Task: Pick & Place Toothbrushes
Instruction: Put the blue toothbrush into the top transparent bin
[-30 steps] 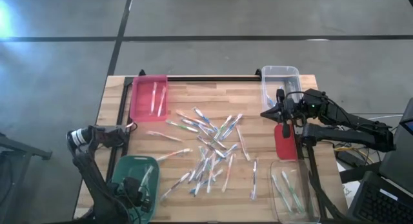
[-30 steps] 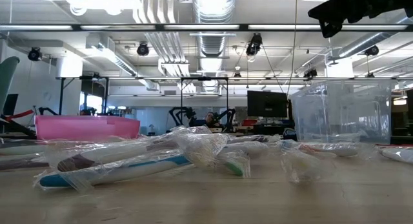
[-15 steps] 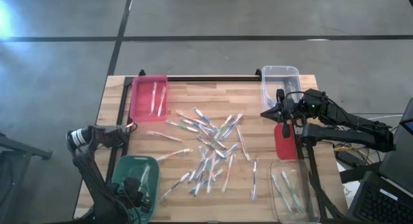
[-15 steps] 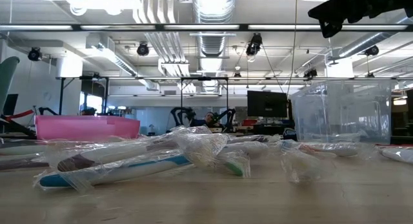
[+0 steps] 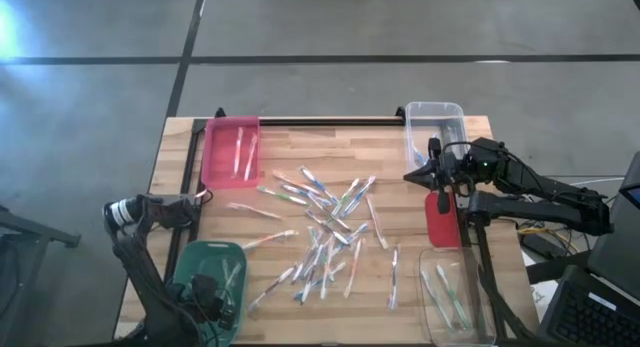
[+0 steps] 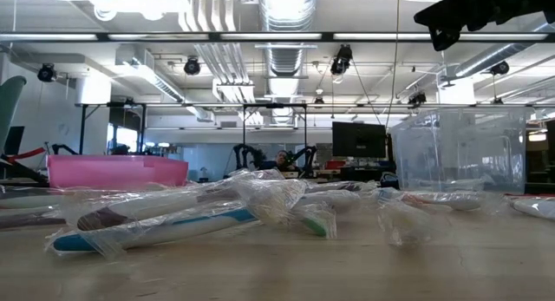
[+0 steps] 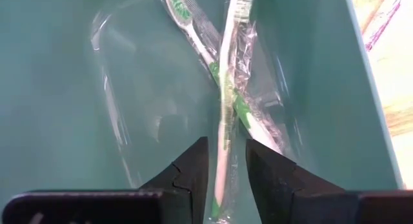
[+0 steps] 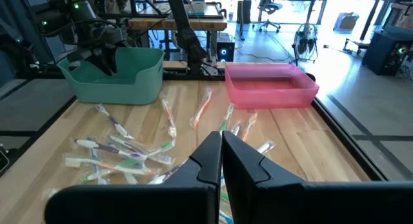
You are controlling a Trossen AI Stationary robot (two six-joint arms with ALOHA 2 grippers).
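Note:
My left gripper (image 7: pixel 226 143) reaches down into the green bin (image 7: pixel 310 88) at the table's near left (image 5: pixel 205 257). It is open. Its fingers stand on either side of the handle of a green-and-white wrapped toothbrush (image 7: pixel 224 121), with a gap on each side. That toothbrush lies on the bin floor, crossed over a second one (image 7: pixel 193 30). Many more toothbrushes (image 5: pixel 320 237) lie loose in the middle of the table. My right gripper (image 5: pixel 412 174) hangs shut above the table's right side, clear of everything; its fingers meet in the right wrist view (image 8: pixel 221 153).
A pink bin (image 5: pixel 232 152) with two toothbrushes stands at the far left. A clear bin (image 5: pixel 433 127) stands at the far right, and another (image 5: pixel 455 297) with toothbrushes at the near right. A red flat thing (image 5: pixel 441 222) lies under the right arm.

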